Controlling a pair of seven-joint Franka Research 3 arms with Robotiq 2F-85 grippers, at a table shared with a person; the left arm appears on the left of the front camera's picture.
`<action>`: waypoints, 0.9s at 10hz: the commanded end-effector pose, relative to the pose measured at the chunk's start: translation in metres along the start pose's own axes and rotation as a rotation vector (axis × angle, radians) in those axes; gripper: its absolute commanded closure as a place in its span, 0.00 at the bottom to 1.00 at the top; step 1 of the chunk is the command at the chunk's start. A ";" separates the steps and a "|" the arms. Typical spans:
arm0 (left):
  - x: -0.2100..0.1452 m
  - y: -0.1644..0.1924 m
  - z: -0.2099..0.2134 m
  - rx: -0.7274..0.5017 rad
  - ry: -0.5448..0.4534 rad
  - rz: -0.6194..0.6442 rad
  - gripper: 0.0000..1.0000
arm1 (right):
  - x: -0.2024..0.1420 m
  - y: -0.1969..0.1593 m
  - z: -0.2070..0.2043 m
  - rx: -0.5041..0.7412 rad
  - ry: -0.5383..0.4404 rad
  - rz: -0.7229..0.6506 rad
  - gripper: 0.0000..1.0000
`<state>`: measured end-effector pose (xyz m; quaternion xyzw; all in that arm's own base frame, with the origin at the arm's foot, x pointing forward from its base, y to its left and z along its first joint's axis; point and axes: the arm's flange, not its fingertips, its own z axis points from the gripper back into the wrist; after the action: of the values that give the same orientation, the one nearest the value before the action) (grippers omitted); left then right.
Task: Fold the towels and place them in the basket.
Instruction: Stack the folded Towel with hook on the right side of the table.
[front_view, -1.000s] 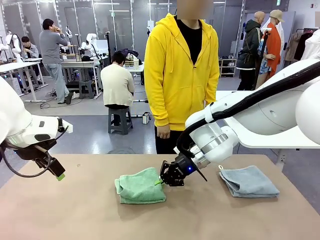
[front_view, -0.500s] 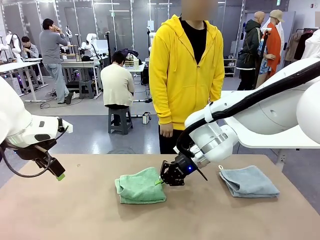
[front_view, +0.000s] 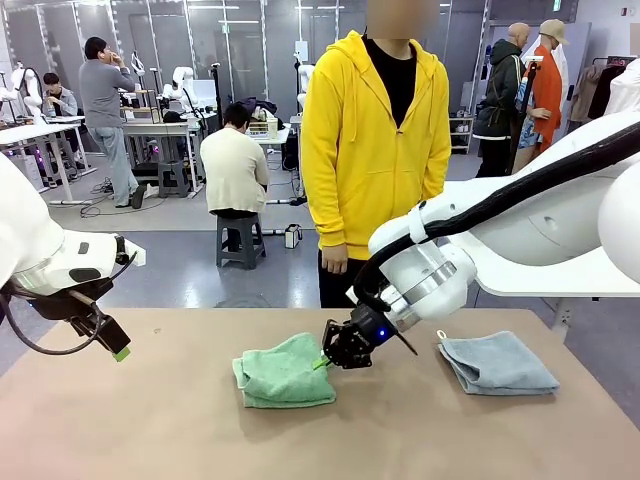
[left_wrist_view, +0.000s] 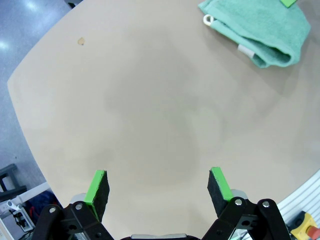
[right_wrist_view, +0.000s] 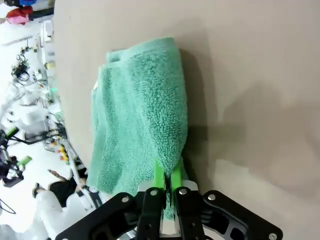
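Right end effector (right_wrist_view: 165, 192) pinches the green towel's (right_wrist_view: 140, 125) edge, its fingertips visible; left end effector (left_wrist_view: 157, 186) spread.

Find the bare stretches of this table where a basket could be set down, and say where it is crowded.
Bare: the wide patch between the left gripper and the green towel, and the near strip of the table in front of both towels. Crowded: the middle, where the right gripper pinches the green towel's edge, close to the grey towel.
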<state>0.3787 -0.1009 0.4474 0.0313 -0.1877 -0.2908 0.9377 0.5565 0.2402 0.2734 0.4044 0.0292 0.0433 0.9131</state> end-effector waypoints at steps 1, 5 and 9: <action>0.000 -0.001 0.001 0.010 0.002 0.001 0.00 | -0.014 0.024 0.036 -0.108 0.007 0.179 0.94; 0.000 -0.001 0.001 0.010 0.002 0.001 0.00 | -0.026 0.063 0.081 -0.284 -0.006 0.376 0.94; 0.000 -0.001 0.001 0.010 0.002 0.001 0.00 | -0.030 0.051 0.156 -0.347 -0.039 0.354 0.94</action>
<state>0.3787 -0.1009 0.4474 0.0313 -0.1876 -0.2908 0.9377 0.5431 0.1758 0.4117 0.2481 -0.0714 0.2049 0.9441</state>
